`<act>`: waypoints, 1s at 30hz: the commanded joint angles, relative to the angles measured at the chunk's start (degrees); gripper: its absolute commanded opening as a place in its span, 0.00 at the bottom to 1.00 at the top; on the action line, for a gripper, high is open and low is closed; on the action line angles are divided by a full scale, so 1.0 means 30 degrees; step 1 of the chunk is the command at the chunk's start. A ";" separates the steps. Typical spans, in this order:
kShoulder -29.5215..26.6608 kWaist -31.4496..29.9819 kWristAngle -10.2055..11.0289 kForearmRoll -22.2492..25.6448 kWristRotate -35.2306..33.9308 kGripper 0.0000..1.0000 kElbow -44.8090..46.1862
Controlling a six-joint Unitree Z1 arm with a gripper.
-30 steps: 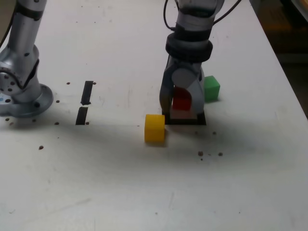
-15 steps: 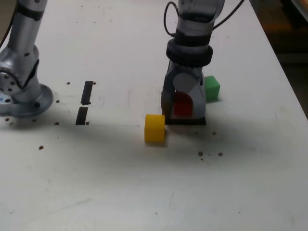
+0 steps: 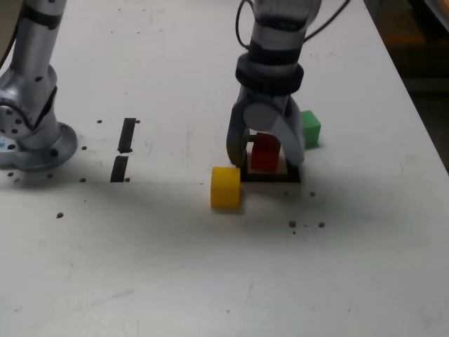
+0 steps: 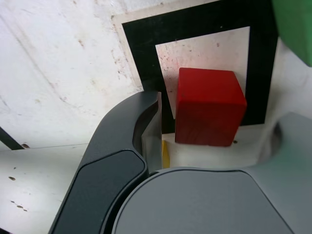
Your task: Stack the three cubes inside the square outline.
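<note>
Fingers (image 3: 264, 152) have spread apart, releasing red cube (image 3: 265, 152) inside square outline (image 3: 289, 175).

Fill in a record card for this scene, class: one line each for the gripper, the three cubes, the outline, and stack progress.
gripper: open, jaws either side of the red cube
red cube: on the table inside the square outline
square outline: black tape frame, white middle
yellow cube: outside, by the outline's corner nearer the exterior view's left
green cube: outside, right of the outline
stack: only the first cube placed, nothing on top of it
</note>
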 commanded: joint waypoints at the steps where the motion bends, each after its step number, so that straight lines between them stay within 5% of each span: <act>1: -0.0387 0.0036 0.0226 0.0087 0.0026 0.88 0.0027; 14: -0.4176 -0.0300 0.2495 0.1159 0.0075 0.89 0.0938; 30: -0.7154 -0.2869 0.1943 0.1694 -0.1964 0.89 0.4182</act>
